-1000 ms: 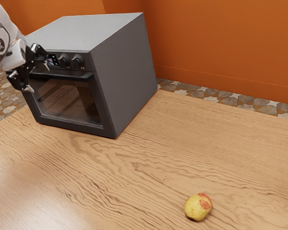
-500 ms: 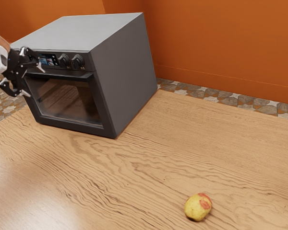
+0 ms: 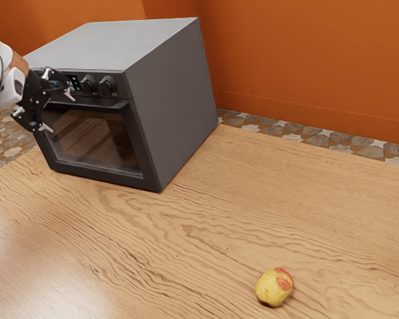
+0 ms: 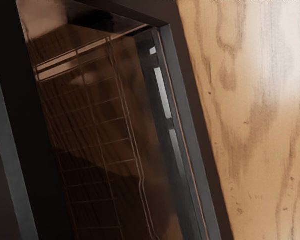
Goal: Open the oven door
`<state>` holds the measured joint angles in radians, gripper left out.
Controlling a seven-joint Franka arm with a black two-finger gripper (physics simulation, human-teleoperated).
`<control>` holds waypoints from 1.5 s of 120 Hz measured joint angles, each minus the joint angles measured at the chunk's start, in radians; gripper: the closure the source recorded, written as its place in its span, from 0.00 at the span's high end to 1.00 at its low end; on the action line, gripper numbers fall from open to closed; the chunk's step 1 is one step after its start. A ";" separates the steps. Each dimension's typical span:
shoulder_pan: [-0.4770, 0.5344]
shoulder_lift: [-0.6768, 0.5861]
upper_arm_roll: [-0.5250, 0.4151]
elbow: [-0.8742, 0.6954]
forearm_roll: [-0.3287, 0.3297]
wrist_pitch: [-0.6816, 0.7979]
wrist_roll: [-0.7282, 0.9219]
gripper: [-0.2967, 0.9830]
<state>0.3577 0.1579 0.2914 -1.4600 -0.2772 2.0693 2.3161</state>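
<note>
Before the oven (image 3: pixel 173 106), at the exterior view's left: gripper (image 3: pixel 58 111) slanting down, fingers spread.
Oven door (image 3: pixel 96 139): closed, on the near face.
Table (image 3: pixel 206 232): stretches near and to the view's right; yellow-red round thing (image 3: pixel 274 287) well apart.

We list: oven casing (image 3: pixel 173 100), smooth, matt, metal-looking; oven door window (image 3: pixel 93 141), glossy, reflective glass; control knobs (image 3: pixel 107 86), plastic-looking; desk (image 3: pixel 286 199), grained wood, soft sheen; wall (image 3: pixel 306 60), smooth, matt.
</note>
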 joint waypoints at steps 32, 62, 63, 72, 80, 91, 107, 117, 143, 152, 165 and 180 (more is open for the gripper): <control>-0.069 -0.318 0.002 -0.364 0.113 0.021 0.029 0.70; -0.072 -0.538 -0.453 0.193 0.357 -0.313 -0.206 0.75; -0.068 -0.497 -0.463 0.218 0.358 -0.329 -0.219 0.75; -0.051 -0.188 -0.506 0.344 0.363 -0.446 -0.332 0.76; -0.024 -0.101 -0.517 0.375 0.367 -0.526 -0.427 0.76; -0.024 -0.039 -0.519 0.354 0.358 -0.611 -0.550 0.76; -0.039 0.028 -0.514 0.320 0.337 -0.681 -0.697 0.77; -0.039 0.032 -0.514 0.316 0.330 -0.706 -0.774 0.77; -0.042 -0.008 -0.512 0.260 0.308 -0.741 -0.933 0.77; -0.041 -0.010 -0.512 0.258 0.304 -0.747 -0.975 0.77; -0.291 -0.009 -0.253 0.259 0.305 -0.750 -1.028 0.77; -0.400 -0.004 -0.151 0.262 0.308 -0.751 -1.076 0.77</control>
<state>-0.0421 0.1541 0.1405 -1.1975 0.0304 1.3186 1.2399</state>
